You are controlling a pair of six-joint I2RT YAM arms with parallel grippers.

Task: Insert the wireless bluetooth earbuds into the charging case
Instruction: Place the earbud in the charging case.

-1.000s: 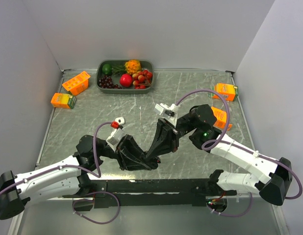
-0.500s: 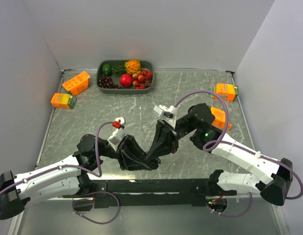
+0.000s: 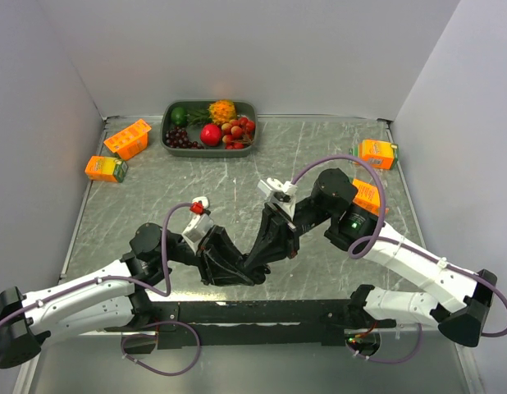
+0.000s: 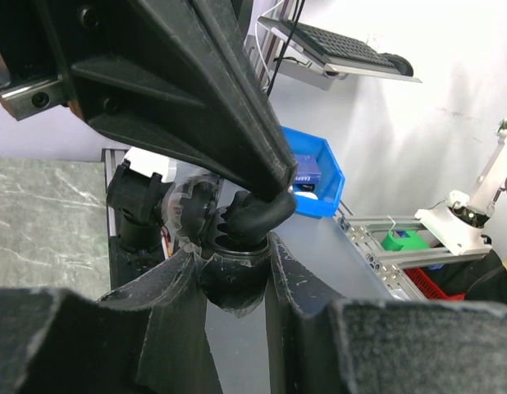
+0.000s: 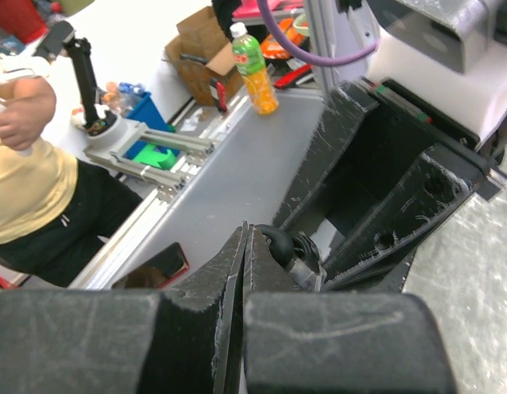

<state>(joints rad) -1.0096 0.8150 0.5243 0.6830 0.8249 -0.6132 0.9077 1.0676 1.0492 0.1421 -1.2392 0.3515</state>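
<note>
A green fruit tray (image 3: 209, 152) sits at the marbled table's (image 3: 237, 180) far edge. Orange cartons (image 3: 128, 138) (image 3: 377, 153) lie near both far corners.

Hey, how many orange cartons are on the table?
3 cartons: one near the left wall, one near the right wall, one partly behind the right arm. Others may be hidden.

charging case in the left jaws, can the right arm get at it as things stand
Likely yes. The left gripper holds the charging case, its opening uncovered, and the right gripper, shut on a black earbud, has its tip right at that opening. Nothing stands between them.
</note>
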